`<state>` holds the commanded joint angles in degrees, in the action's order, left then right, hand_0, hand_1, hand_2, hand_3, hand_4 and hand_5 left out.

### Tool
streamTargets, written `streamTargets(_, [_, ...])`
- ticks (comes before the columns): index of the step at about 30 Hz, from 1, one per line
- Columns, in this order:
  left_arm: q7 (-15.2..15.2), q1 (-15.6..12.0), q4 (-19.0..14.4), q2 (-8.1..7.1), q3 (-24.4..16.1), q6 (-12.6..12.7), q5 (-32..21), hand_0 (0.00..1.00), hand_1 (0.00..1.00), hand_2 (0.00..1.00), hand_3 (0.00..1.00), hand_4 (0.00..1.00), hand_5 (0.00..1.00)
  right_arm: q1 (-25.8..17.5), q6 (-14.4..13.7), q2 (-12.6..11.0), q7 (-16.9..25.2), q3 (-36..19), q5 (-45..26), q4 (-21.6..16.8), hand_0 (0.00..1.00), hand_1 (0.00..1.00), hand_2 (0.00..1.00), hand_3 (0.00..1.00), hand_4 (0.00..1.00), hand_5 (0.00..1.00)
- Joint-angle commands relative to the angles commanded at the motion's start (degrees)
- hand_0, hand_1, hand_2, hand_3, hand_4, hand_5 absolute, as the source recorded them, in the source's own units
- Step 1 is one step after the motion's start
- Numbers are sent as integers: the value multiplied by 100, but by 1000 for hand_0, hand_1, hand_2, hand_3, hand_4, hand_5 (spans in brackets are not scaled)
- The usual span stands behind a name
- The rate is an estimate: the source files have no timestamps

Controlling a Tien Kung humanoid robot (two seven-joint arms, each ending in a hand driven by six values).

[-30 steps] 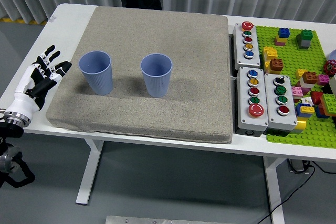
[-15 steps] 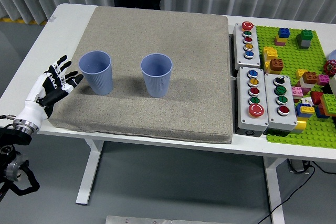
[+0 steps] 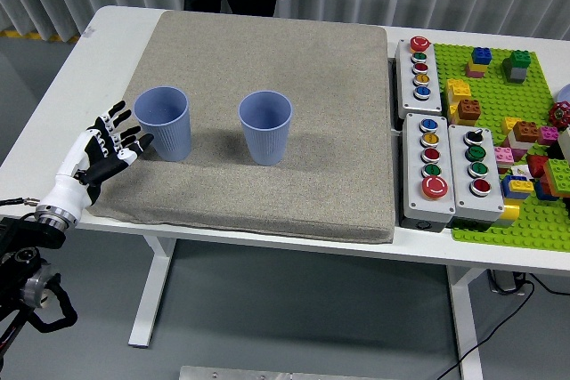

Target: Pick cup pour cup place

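Left hand [image 3: 100, 150] fingers spread, empty, just beside left blue cup [image 3: 163, 122] on grey mat [image 3: 267, 184]. Second blue cup [image 3: 265, 126] upright, apart to the right.

Button boxes [image 3: 443, 168] beside green brick baseplate [image 3: 521, 144].

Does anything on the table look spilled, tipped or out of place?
Nothing stands out. Both blue ribbed plastic cups stand upright on the grey foam mat, no spill visible. The left hand is open beside the left one.
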<state>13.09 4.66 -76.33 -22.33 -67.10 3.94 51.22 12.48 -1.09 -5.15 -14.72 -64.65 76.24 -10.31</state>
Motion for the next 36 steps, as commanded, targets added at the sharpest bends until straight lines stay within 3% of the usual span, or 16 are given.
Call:
streamTargets(3, [3,11,36,34,45,-25,21,895,874,998,998,803,201,1,-3,6,-2,19,-19,0,684,647,569,578,2,6])
streamTargets(4, [1,18,51,45,55,-34,48,902,880,998,998,773,134,0,-4,7,-1,26,-29,0,684,647,568,578,2,7])
streamTargets(21, [-86,161,180,115,217,-64,276,912,885,998,998,811,180,-9,-5,16,-4,52,-43,0,684,647,568,577,2,7])
streamTargets(22, [-86,180,202,131,235,-53,281,913,885,998,998,785,143,-13,-5,19,-5,53,-40,0,684,647,568,577,2,7])
streamTargets(36, [-110,374,492,229,380,-20,282,919,887,998,998,795,133,-9,-8,10,4,48,-48,0,684,647,568,578,2,6])
